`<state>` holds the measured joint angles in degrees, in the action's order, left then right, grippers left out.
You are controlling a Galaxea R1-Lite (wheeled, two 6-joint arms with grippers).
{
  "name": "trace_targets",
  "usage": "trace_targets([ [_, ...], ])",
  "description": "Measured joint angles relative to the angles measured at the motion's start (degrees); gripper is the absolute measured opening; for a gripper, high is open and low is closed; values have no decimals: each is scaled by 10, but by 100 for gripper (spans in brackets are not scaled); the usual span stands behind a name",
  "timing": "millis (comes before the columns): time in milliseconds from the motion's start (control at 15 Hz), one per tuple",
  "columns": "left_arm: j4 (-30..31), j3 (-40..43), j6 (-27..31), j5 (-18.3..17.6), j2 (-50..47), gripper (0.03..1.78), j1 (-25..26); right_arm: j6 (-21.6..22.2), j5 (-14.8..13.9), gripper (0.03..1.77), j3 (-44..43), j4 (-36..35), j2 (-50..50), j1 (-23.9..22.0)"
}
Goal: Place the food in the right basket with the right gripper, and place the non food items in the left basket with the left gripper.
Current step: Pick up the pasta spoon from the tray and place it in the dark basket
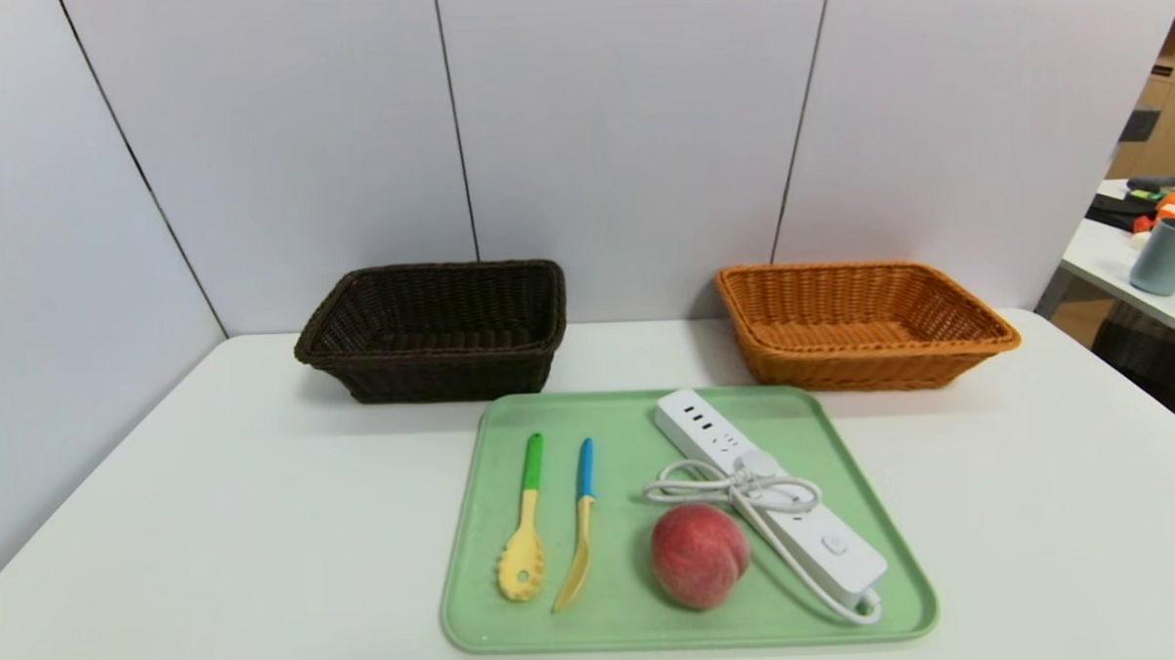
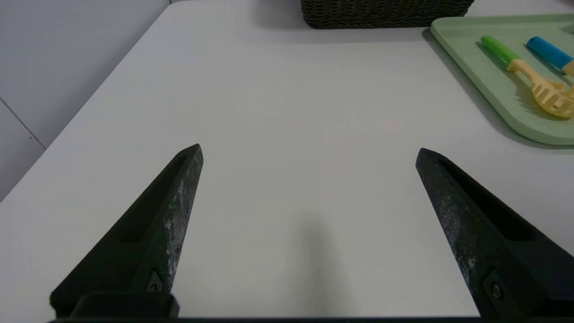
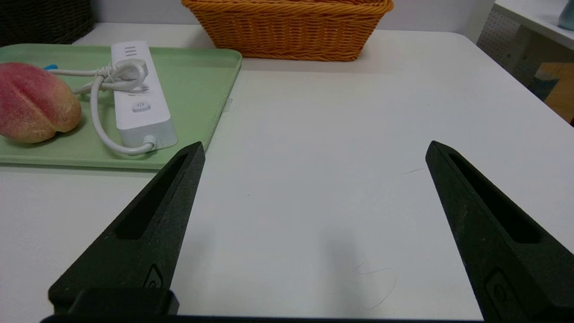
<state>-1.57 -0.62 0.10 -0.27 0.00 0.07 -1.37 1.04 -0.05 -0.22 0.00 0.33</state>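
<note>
Lying on a white table (image 1: pixel 212 499), a green tray (image 1: pixel 520 640) carries all four items. On its left side a green-handled slotted spoon (image 1: pixel 523 537) and a blue-handled yellow knife (image 1: pixel 579 535) lie side by side, not touching. On the right side a white power strip (image 1: pixel 830 546) lies diagonally with its cord bundled on top, and a peach (image 1: pixel 698 556) rests just beside it, toward the near edge. Behind the tray, at the far side of the table, stand two baskets: a dark brown basket (image 1: pixel 437 365) on the left and an orange basket (image 1: pixel 857 360) on the right. The left gripper (image 2: pixel 309 152) hangs over bare table to the left of the tray, its fingers wide apart and holding nothing. The right gripper (image 3: pixel 314 150) hangs over bare table to the right of the tray, also spread wide, with nothing between its fingers.
</note>
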Motion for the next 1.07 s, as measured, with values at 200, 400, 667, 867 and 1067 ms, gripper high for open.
trace_targets([
  [200,0,0,0,0,0,169,0,-1,0,170,0,0,0,0],
  [400,0,0,0,0,0,169,0,-1,-1,170,0,0,0,0],
  [667,0,0,-1,0,0,169,0,11,-10,170,0,0,0,0],
  [867,0,0,1,0,0,169,0,13,-10,170,0,0,0,0],
  [1067,0,0,5,0,0,169,0,12,-10,170,0,0,0,0],
])
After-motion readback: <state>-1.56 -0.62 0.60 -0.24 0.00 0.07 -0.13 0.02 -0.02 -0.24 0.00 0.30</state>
